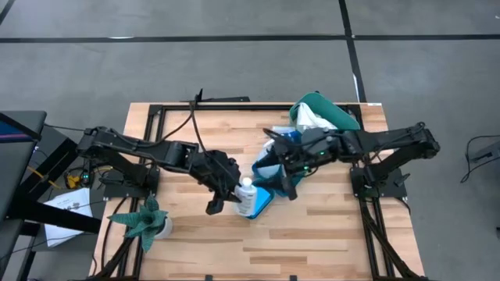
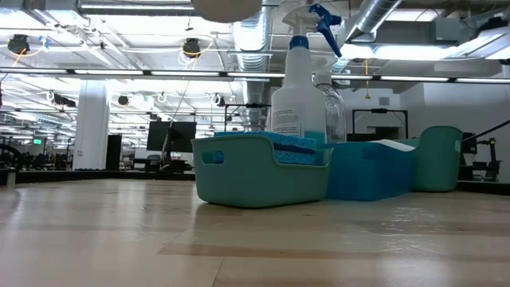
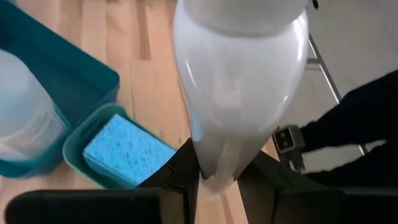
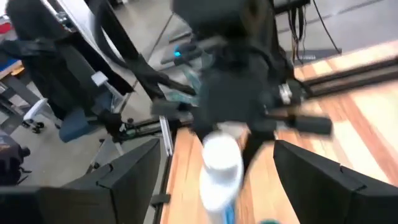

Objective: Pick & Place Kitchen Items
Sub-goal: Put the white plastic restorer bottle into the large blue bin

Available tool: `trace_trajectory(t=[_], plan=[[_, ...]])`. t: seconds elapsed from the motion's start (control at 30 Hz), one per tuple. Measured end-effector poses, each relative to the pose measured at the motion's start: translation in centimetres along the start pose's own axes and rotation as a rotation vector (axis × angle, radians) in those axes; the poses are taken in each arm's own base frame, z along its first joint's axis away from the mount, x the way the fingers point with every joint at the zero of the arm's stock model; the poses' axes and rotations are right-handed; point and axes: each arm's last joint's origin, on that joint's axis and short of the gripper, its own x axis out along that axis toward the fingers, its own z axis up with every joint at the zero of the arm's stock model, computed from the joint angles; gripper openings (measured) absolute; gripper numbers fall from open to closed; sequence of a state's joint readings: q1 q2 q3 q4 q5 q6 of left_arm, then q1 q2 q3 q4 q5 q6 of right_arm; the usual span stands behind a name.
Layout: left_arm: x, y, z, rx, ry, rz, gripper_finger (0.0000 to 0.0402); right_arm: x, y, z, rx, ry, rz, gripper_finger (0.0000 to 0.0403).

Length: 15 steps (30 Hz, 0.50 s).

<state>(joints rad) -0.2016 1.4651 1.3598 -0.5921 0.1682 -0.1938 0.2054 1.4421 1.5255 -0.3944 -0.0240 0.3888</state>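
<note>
My left gripper (image 1: 224, 200) is shut on a small white bottle (image 3: 239, 81), which hangs in the air over the near end of a row of bins. Under it, a teal bin (image 2: 263, 171) holds a blue sponge (image 3: 127, 152). Behind that, a blue bin (image 2: 370, 171) holds a white spray bottle with a blue trigger (image 2: 299, 88) and a clear bottle (image 3: 25, 118). My right gripper (image 1: 286, 181) is open above the blue bin, facing the white bottle (image 4: 221, 168) with nothing between its fingers (image 4: 134, 180). My left gripper pinches the white bottle's body below the cap between its two fingers. The fingers come from the table's left, slanting down. The bottle's cap is free above the fingertips, and the bottle is lifted clear of the table and the bins.
A third, teal bin (image 1: 328, 109) with a white cloth (image 1: 312, 119) stands at the far right of the table. A green spiky plant (image 1: 144, 222) sits near the left front corner. Bare wood lies along the front edge (image 1: 258, 250).
</note>
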Motion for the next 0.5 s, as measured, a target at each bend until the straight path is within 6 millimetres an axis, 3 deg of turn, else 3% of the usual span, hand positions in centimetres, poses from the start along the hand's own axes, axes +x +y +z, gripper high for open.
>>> trace_trajectory(t=[0.3,0.5], plan=[[-0.4,0.0,-0.9,0.042,0.095,-0.005,0.008,4.0,0.7,1.9,-0.044,0.166,-0.061,0.0302],[-2.6,-0.5,-0.8,0.087,0.052,0.013,0.008,6.5,0.7,2.1,-0.042,0.257,-0.095,0.0302]])
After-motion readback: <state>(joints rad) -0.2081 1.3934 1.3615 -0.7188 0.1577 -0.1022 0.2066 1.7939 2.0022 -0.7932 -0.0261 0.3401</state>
